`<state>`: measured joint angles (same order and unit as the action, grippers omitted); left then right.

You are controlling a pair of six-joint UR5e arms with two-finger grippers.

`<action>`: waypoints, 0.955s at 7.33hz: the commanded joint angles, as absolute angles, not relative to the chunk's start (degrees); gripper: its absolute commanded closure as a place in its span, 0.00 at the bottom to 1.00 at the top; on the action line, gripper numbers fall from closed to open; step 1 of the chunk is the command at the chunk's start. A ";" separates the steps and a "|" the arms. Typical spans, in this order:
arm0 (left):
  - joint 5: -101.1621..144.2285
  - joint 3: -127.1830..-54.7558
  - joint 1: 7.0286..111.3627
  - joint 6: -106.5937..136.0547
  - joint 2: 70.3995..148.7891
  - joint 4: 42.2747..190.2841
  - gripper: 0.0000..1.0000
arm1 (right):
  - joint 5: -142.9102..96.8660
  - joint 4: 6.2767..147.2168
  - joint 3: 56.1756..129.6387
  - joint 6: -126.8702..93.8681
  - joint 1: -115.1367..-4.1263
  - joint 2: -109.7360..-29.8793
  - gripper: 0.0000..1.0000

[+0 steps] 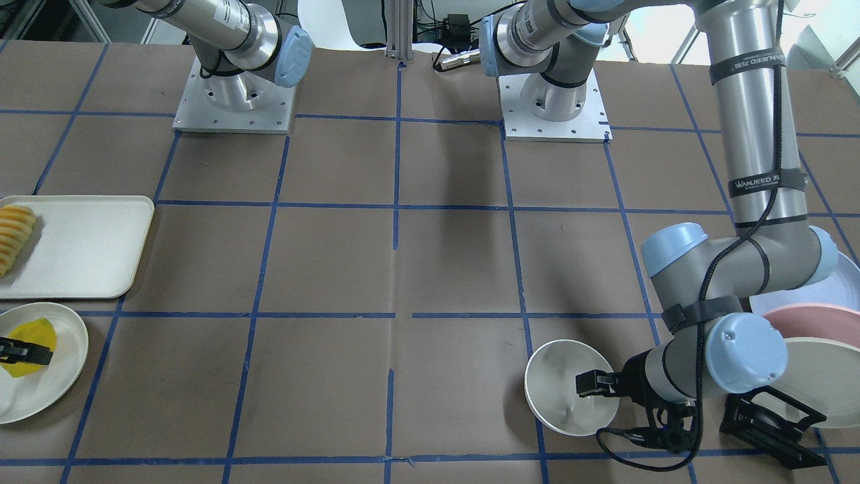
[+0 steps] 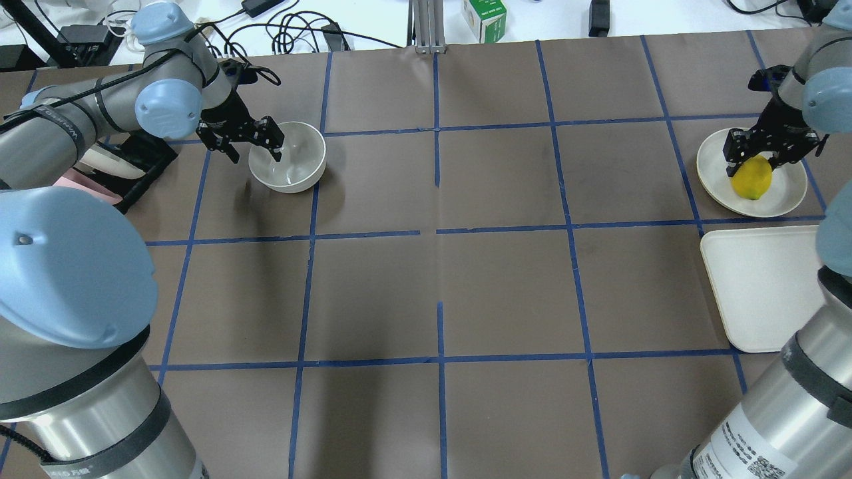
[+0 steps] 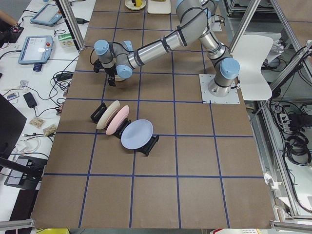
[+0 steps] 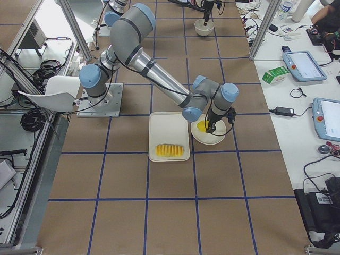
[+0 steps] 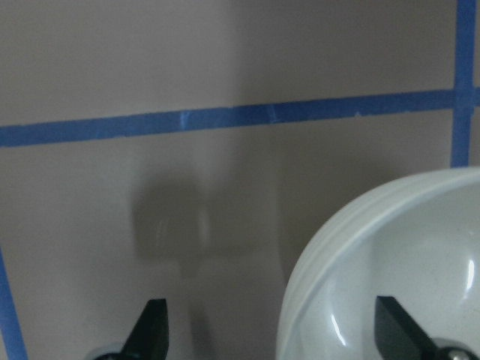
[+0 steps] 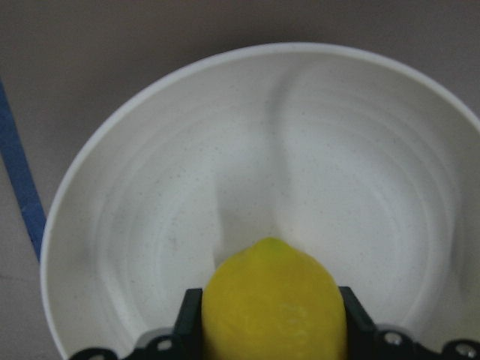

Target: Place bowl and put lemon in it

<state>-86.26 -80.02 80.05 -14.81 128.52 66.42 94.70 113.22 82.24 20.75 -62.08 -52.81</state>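
Bowl (image 2: 287, 159): upright on the table (image 2: 439, 279), robot's left. The left gripper (image 5: 271, 330) straddles its rim, jaws wide, clamping nothing.
Lemon (image 2: 752, 179): at the plate (image 2: 785, 196), far right, pinched by the right gripper (image 2: 755, 163).
Likely step: lemon pickup.
Next: you clear the rim, then carry the lemon across.

Left tool (image 2: 254, 150) spread wide; right tool (image 2: 759, 159) clamped on lemon (image 2: 752, 179).

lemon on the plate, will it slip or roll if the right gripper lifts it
The lemon looks firm and rounded, so it probably keeps its shape in the right gripper, whose fingers sit against both its sides. Its smooth oval skin may let it twist or slip in a light pinch. If dropped on the shallow plate, it could roll.
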 commanded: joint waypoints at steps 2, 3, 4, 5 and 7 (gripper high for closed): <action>-86.57 -82.44 79.72 -16.69 127.79 62.58 0.30 | 94.83 105.77 81.30 20.40 -62.14 -58.85 1.00; -86.14 -82.44 79.54 -16.79 127.53 62.58 0.56 | 94.14 102.60 81.39 20.48 -62.66 -61.67 1.00; -85.96 -82.44 79.63 -16.79 127.44 62.58 0.80 | 93.78 97.87 81.73 21.09 -62.67 -64.14 1.00; -85.87 -82.35 79.98 -16.09 127.27 62.58 0.94 | 93.34 96.34 81.65 20.57 -63.01 -65.38 1.00; -85.52 -82.35 79.89 -15.91 125.87 63.45 1.00 | 93.69 95.89 81.47 20.04 -66.16 -67.57 1.00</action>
<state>-85.66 -82.37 79.91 -16.05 126.73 62.96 93.53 96.61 81.50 20.42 -64.07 -65.66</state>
